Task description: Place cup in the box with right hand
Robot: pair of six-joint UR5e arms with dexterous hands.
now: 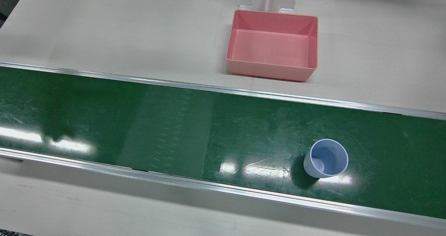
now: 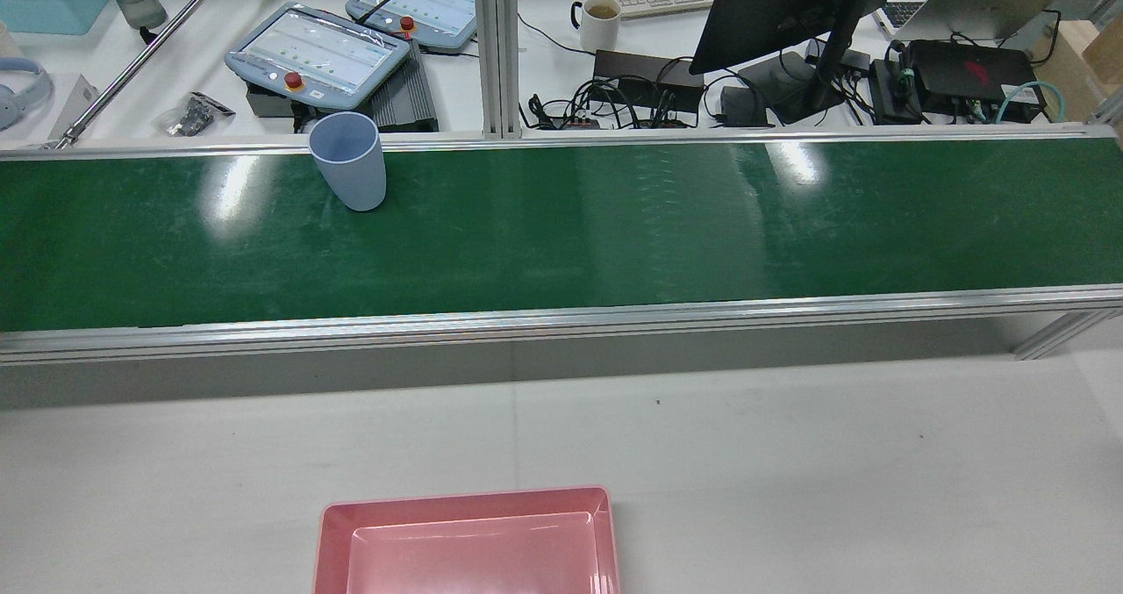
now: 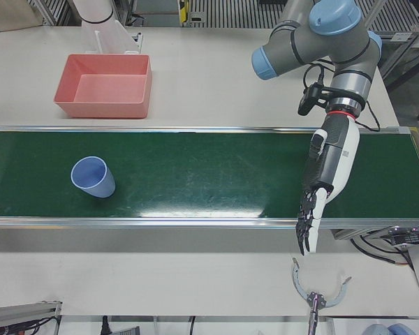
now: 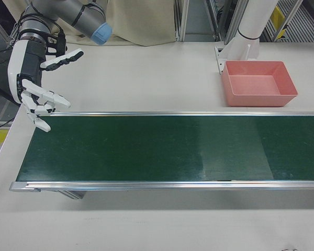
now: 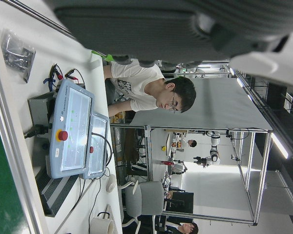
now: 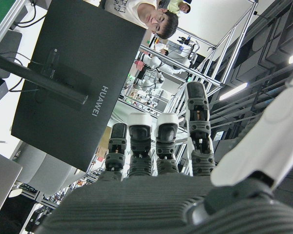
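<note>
A light blue cup point(image 1: 325, 158) stands upright on the green belt point(image 1: 174, 124), near the operators' edge on the left arm's half; it also shows as the cup point(image 2: 348, 161) and the cup point(image 3: 93, 176). The pink box point(image 1: 268, 70) sits empty on the white table beyond the belt, also visible as the box point(image 3: 101, 109) and the box point(image 4: 259, 99). My right hand point(image 4: 34, 78) hovers open at the belt's far end, a long way from the cup, holding nothing. My left hand point(image 3: 326, 164) hangs open, its fingers point(image 3: 309, 223) nearly level, over the opposite end.
Aluminium rails point(image 1: 223, 190) run along both sides of the belt. A white arm pedestal point(image 4: 240, 47) stands right behind the box. Past the belt are two teach pendants point(image 2: 320, 54), a mug point(image 2: 600, 20), a monitor point(image 2: 790, 6) and cables. A person point(image 5: 151, 92) sits beyond.
</note>
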